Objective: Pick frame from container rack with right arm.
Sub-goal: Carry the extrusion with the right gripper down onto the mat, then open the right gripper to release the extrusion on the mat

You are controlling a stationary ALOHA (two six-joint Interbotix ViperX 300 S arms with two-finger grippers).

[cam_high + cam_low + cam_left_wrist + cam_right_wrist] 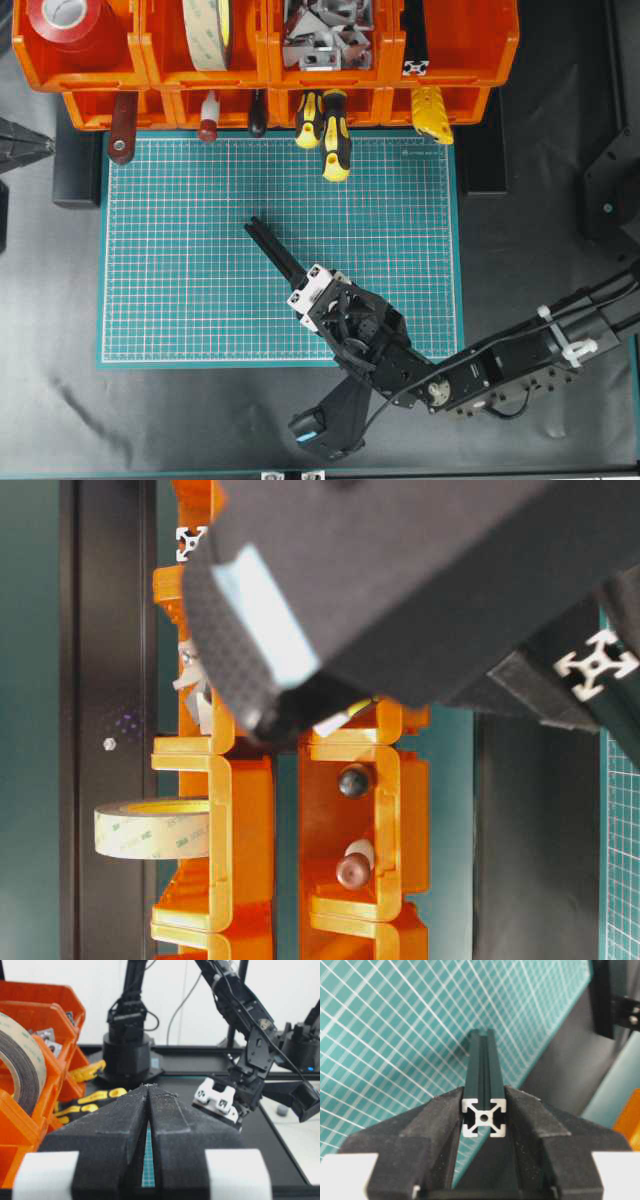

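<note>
While the right gripper (484, 1110) is clamped on the frame (481, 1072), the bar is seen in the right wrist view pinched between the two black foam pads (437, 1120), its square slotted end facing the camera and its grooved length running out over the green mat (395, 1035). From overhead, the frame (275, 247) is shown sticking out of the right gripper (305, 283) toward the upper left, above the middle of the mat (200, 250) and well apart from the container rack (265, 60). The right arm (450, 375) is stretched in from the lower right edge, its white gripper parts just behind the bar's held end.

Along the top of the overhead view the orange bins are lined up in two tiers. A second black extrusion (414, 45) is seen lying in the upper right bin, its square end at the bin's front lip. Metal brackets (325, 35) are held in the bin to its left, then a tape roll (210, 30) and a red roll (72, 22). Yellow-and-black screwdrivers (335, 140) are seen hanging out of the lower tier onto the mat's upper edge.

In the left wrist view the left gripper (148, 1091) is shown with its foam fingertips pressed together on nothing, beside the rack.
</note>
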